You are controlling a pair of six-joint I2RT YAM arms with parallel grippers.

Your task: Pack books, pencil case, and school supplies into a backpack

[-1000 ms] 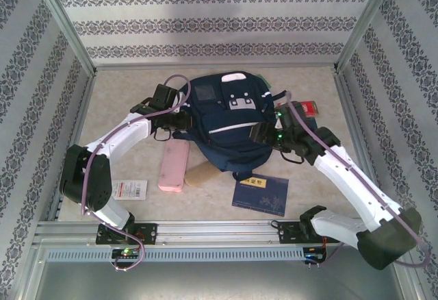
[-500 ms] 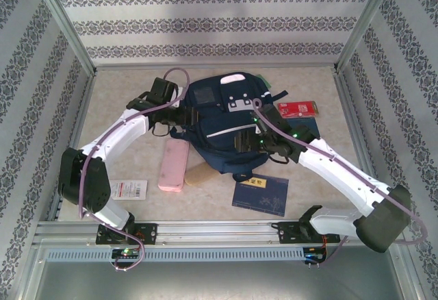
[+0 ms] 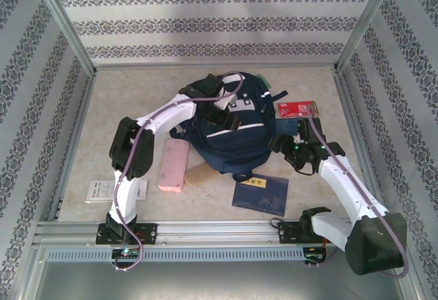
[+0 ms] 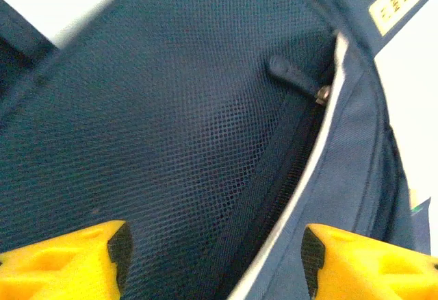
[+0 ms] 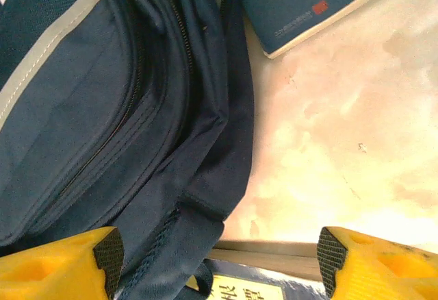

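Top view: my left gripper has swung from frame left onto the backpack at centre, and the right gripper has backed off right.

Left wrist: fingers wide over mesh, zip pull upper right; opening it is probably next.

Right wrist: jaws wide, empty.

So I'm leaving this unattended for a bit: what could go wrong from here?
The open left gripper hangs close over the mesh of the backpack, beside the zipper pull; its fingers might snag mesh instead. The open right gripper sits by a strap near the navy book, so it could catch the strap and drag the backpack.
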